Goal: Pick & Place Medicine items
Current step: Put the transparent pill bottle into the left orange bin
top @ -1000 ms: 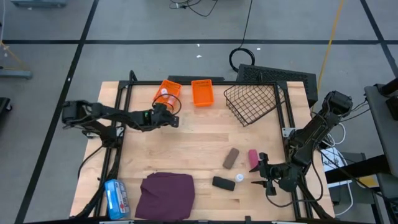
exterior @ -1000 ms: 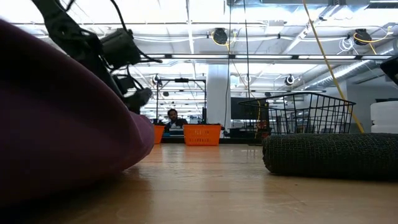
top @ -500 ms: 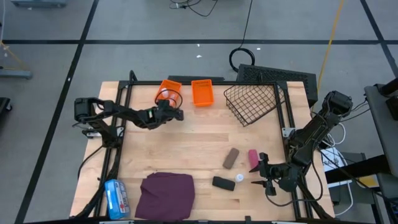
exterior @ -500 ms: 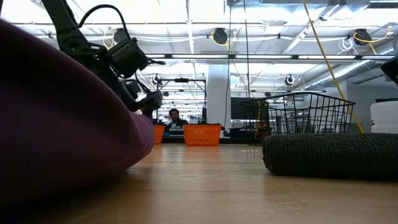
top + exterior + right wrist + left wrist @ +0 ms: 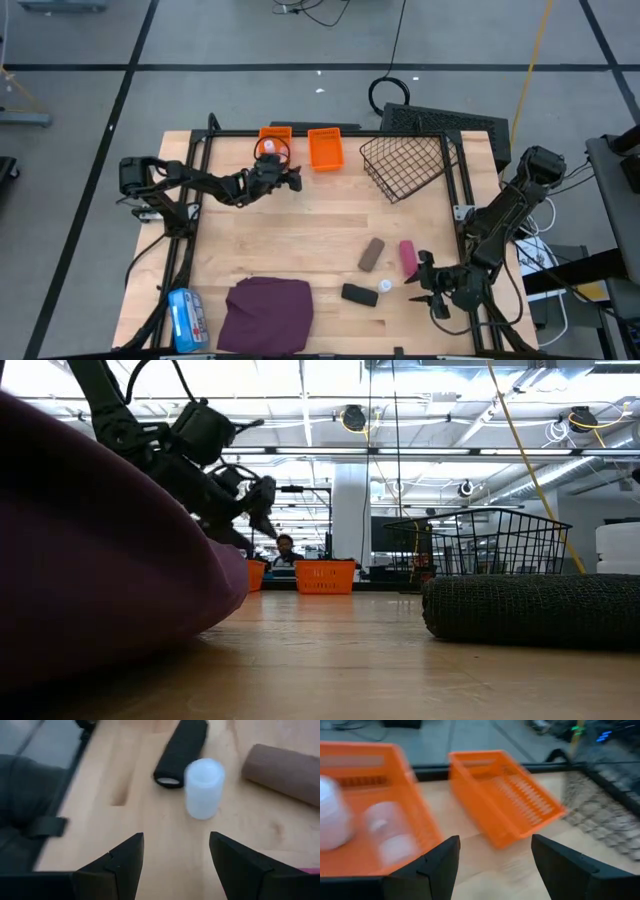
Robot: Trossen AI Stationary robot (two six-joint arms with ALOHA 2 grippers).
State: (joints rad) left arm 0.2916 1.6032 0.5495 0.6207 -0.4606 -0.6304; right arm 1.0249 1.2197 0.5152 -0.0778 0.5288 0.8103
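Observation:
A grey-brown oblong (image 5: 372,254), a pink tube (image 5: 407,256), a black oblong (image 5: 358,294) and a small white bottle (image 5: 385,285) lie on the wooden table at the near right. My right gripper (image 5: 416,281) is open and empty just right of them. Its wrist view shows the bottle (image 5: 204,787), the black oblong (image 5: 182,750) and the grey-brown oblong (image 5: 282,770) ahead of the fingers. My left gripper (image 5: 294,180) is open and empty beside the left orange bin (image 5: 272,138), which holds white bottles (image 5: 385,827).
A second orange bin (image 5: 325,148) and a tilted wire basket (image 5: 405,165) stand at the far side. A purple cloth (image 5: 268,312) and a blue-and-white packet (image 5: 185,318) lie at the near left. Bare wood lies in the table's middle (image 5: 310,235).
My left gripper has gone toward the table's right edge, along the near side of the left orange bin, staying open and empty.

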